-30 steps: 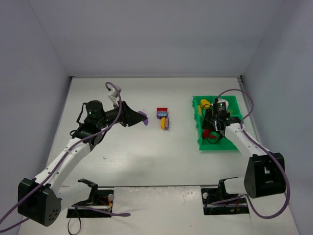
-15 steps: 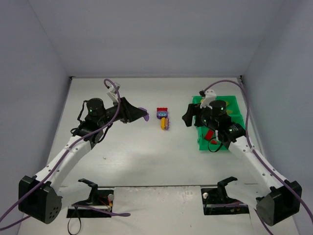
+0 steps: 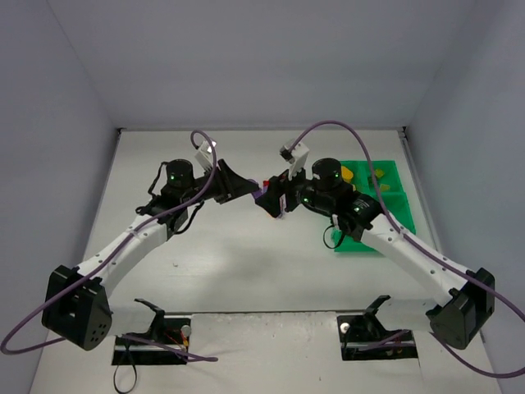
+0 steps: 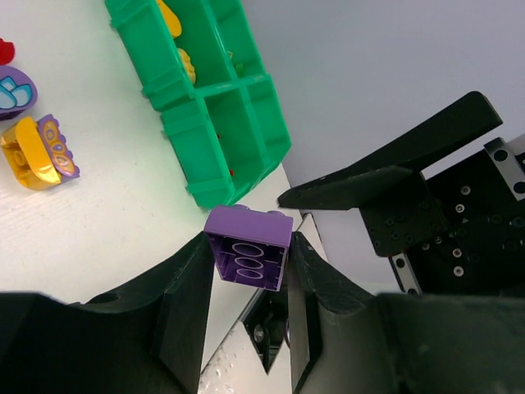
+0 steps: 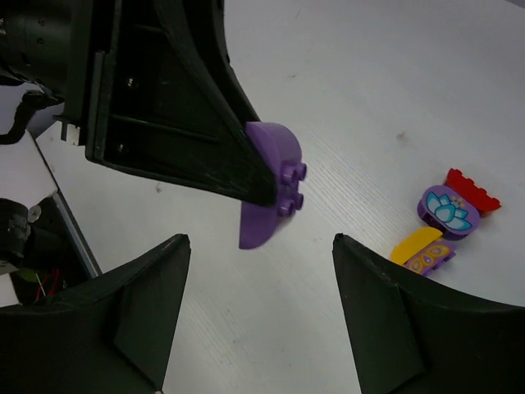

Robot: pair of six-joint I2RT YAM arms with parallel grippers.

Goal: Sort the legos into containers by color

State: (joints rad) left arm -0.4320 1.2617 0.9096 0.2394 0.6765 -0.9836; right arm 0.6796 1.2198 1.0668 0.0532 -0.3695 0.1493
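My left gripper is shut on a purple lego, held above the table with its hollow underside toward the camera. In the top view the left gripper and the purple lego meet my right gripper at mid-table. The right gripper stands open with nothing between its fingers, and the purple lego hangs just ahead of them. The green tray of containers lies to the right, with yellow legos in a far compartment. In the left wrist view the tray also holds yellow legos.
Four loose legos lie together on the table: a red one, a round purple one with a lotus print, a yellow one and a purple one with yellow ovals. The left wrist view shows the same yellow one. Grey walls enclose the table.
The right arm has swung left out of the tray to mid-table and its gripper has opened. The left gripper has carried the purple lego rightward to meet it.
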